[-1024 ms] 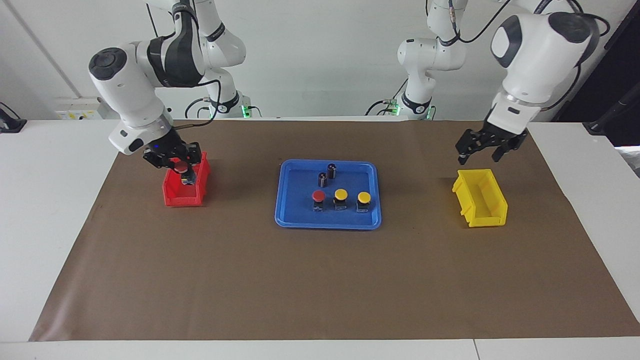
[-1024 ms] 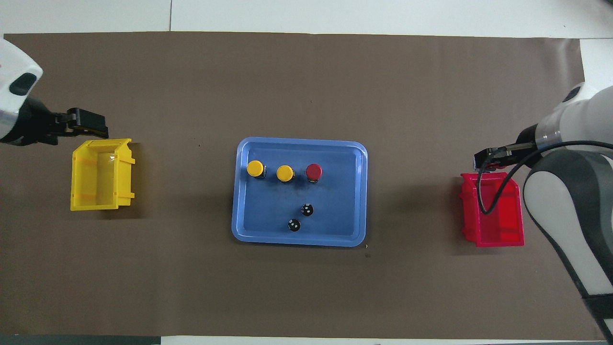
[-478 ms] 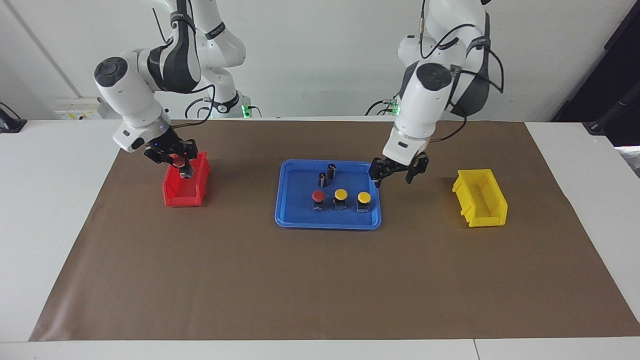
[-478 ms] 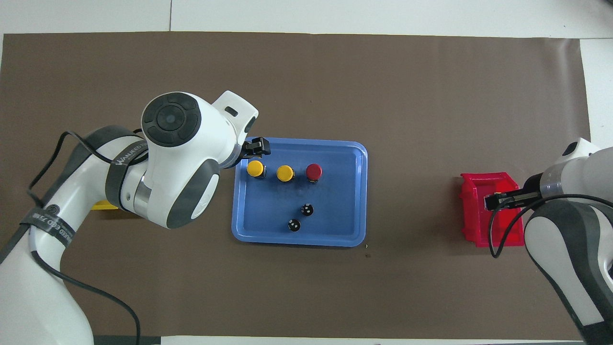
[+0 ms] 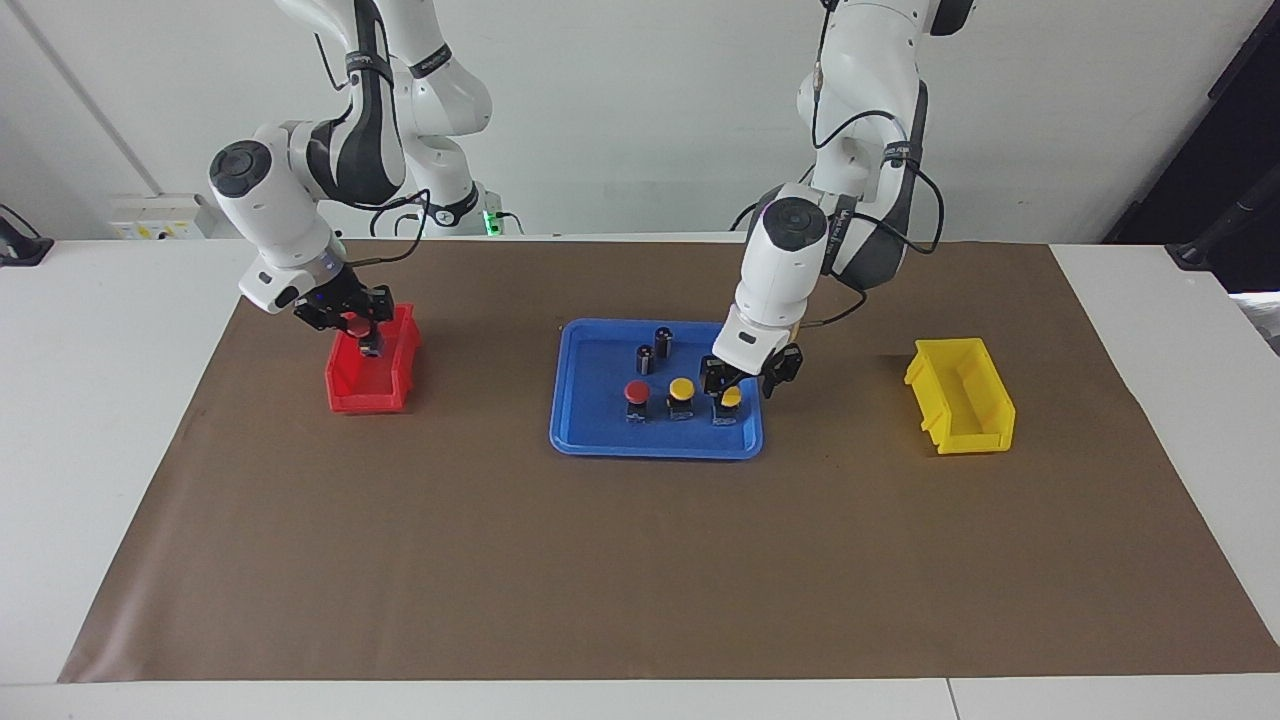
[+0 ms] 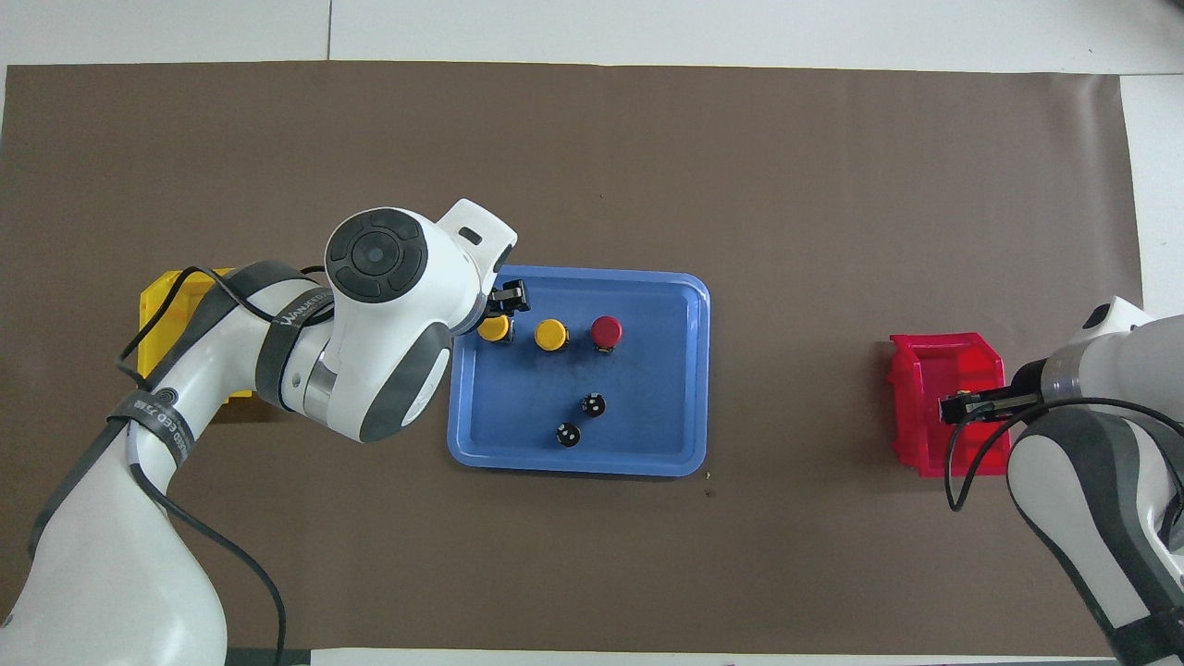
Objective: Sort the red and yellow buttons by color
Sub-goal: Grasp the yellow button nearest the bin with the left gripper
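Buttons: my right gripper holds a red button over the red bin. My left gripper, fingers wide, straddles the yellow button at the blue tray's 4 o'clock.

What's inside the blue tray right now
In the blue tray: a red button, a yellow button, a second yellow button partly covered by the left gripper, and two dark cylinders nearer the robots.
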